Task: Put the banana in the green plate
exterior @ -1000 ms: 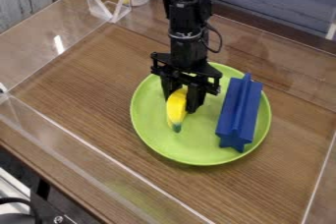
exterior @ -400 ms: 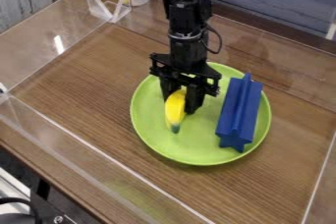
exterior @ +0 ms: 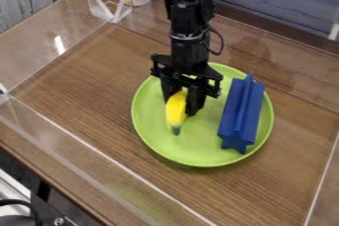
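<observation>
Nothing is changing across the last second: fingers (exterior: 184,95) are staying clamped on the banana (exterior: 175,109), resting inside the green plate (exterior: 159,129); release is pending.

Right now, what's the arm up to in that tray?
The single arm's gripper points down over the green plate and is shut on the upper end of the banana. The banana's lower end is down at the plate's surface, left of centre, so it is in the plate but not yet released. A blue ridged block lies across the plate's right side. The plate sits on a wooden table inside clear walls.
</observation>
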Robot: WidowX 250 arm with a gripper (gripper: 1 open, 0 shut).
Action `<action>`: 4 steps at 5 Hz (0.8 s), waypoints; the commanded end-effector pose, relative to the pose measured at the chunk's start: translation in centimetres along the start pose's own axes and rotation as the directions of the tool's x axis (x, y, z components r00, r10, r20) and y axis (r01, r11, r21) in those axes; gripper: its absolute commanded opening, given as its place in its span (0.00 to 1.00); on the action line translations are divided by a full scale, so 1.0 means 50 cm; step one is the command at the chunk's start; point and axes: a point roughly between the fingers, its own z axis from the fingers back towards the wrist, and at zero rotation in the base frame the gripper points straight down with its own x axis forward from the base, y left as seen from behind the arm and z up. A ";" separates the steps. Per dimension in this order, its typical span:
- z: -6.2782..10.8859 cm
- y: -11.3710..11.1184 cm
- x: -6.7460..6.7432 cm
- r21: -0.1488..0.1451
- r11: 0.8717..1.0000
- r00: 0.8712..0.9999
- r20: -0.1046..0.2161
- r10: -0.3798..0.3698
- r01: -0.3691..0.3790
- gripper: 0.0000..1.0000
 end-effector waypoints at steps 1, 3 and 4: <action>-0.011 0.004 -0.013 0.000 1.000 0.999 -0.032 0.003 -0.003 0.00; -0.011 0.007 -0.015 -0.001 1.000 0.999 -0.043 0.005 -0.005 0.00; -0.012 0.002 -0.013 -0.003 1.000 0.999 -0.047 0.002 -0.002 0.00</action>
